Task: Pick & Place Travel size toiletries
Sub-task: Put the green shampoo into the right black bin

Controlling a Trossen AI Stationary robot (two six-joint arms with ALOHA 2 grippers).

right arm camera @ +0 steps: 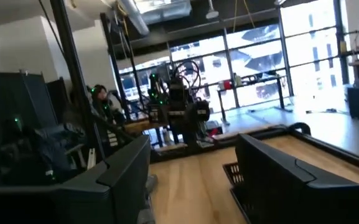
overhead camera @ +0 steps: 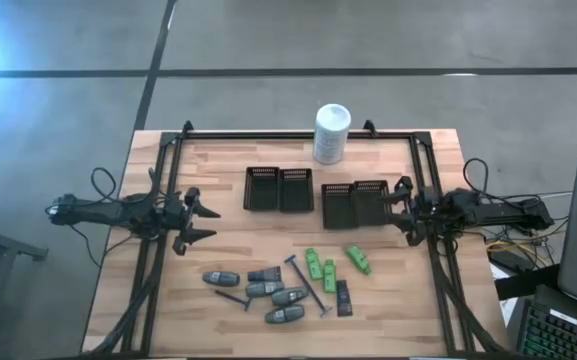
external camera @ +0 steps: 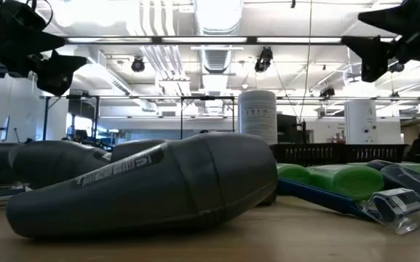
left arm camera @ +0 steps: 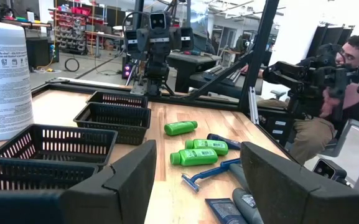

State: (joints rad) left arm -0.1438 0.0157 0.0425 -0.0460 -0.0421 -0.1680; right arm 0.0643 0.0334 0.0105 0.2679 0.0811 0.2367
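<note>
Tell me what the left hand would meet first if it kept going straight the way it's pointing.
Likely nothing on the table: the open left hand points across toward the right hand, apparently above the black trays and toiletries. Depth unclear.

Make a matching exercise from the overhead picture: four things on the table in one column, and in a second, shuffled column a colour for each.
Things
1. container
2. trays
3. oval bottles
4. small bottles

Colours
A. bright green
B. white
C. grey
D. black

Pairs: 1-B, 2-D, 3-C, 4-A
</note>
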